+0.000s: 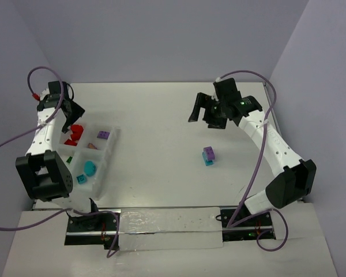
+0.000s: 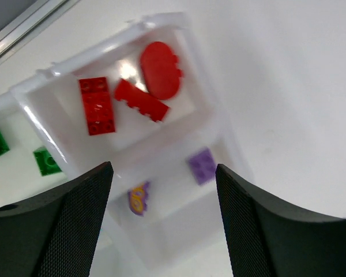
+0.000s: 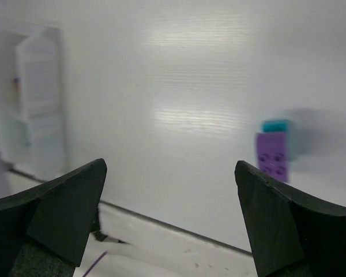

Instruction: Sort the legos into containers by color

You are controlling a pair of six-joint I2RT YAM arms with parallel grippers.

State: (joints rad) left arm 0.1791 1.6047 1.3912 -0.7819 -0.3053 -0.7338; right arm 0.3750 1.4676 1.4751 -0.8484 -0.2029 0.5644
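Nearly sorted: one two-colour pair waits on the tabletop [image 1: 155, 127].

In the tray [image 2: 155, 23], the red legos [image 2: 97, 105], green legos [image 2: 46, 160] and purple legos [image 2: 202, 165] each have a compartment, and a cyan piece [image 1: 90, 168] sits in another. The purple-and-cyan pair [image 1: 209, 155] stands joined, well apart from the tray, and likely needs splitting. The left claw [image 2: 162, 173] hangs spread and empty above the tray. The right claw [image 3: 170, 167], also spread and empty, hovers beyond the pair.
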